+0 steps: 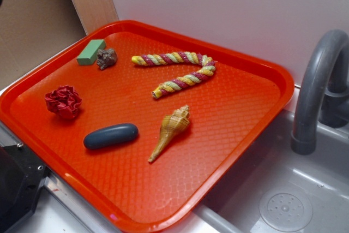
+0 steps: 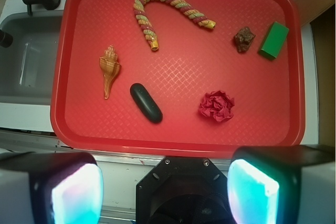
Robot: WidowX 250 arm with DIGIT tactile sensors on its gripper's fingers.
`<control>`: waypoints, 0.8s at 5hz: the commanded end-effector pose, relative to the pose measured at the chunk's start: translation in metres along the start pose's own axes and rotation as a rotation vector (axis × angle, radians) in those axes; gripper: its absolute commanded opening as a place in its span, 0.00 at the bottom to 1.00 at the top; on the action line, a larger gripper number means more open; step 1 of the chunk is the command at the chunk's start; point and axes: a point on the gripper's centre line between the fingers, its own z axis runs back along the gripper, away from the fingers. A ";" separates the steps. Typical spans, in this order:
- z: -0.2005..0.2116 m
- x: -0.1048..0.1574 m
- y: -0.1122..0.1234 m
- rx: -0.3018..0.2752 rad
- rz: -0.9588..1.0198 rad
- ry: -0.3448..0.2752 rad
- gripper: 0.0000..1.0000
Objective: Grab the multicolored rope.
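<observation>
Gripper (image 2: pixel 165 192) shows spread only in wrist view, off tray (image 2: pixel 173 135), away from multicolored rope (image 2: pixel 157 9).

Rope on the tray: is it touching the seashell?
No, the rope lies bent in a hook apart from the seashell, with bare tray between them.

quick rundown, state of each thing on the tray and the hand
multicolored rope: bent in a hook shape, lying flat, untouched
seashell: on its side
dark oval stone: lying flat
red fabric ball: resting, crumpled
brown rock: beside the green block, slightly apart
green block: lying flat near the tray corner
tray: flat beside the sink
hand: open, holding nothing
</observation>
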 end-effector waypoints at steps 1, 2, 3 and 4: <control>0.000 0.000 0.000 0.000 0.000 0.000 1.00; -0.002 0.024 -0.013 -0.023 -0.004 -0.030 1.00; -0.007 0.045 -0.023 -0.020 -0.037 -0.058 1.00; -0.025 0.075 -0.029 0.000 -0.099 -0.098 1.00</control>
